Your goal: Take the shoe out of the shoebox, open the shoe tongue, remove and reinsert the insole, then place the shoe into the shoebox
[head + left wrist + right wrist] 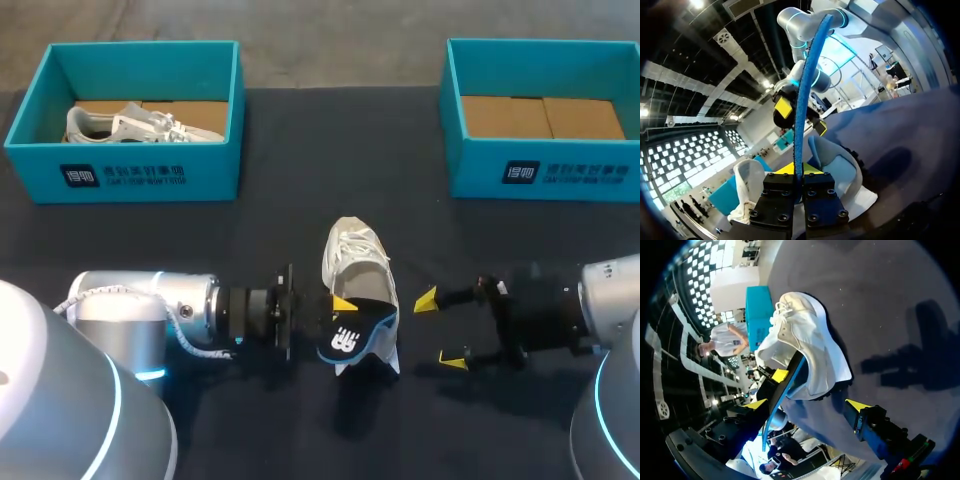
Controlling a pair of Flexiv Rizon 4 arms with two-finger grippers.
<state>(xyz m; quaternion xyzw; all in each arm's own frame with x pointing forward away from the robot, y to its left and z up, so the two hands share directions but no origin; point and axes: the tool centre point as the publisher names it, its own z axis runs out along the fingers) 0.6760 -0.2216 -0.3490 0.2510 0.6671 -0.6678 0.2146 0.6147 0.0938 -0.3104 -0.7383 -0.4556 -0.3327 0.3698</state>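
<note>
Head view: a white lace-up sneaker [355, 262] stands mid-table, nearer than a teal cardboard shoebox [120, 175] far left and its twin [545, 170] far right. The left gripper [347, 310] is clamped on a blue foam insole [362, 335] at the sneaker's near end. The right gripper [441, 330], just right of it, has its jaws apart.

Left wrist view: the insole [800, 120] stands edge-on between the pinching fingers.

Right wrist view: the sneaker [807, 347] lies ahead.

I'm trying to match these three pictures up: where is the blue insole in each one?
Head view: the insole sits at the heel end of the white shoe, in the picture's lower middle.
Left wrist view: edge-on, a thin blue strip rising from between the fingers of the left tool.
Right wrist view: a slanted blue edge beside the shoe's heel.
Shared landmark: the white shoe.
</note>
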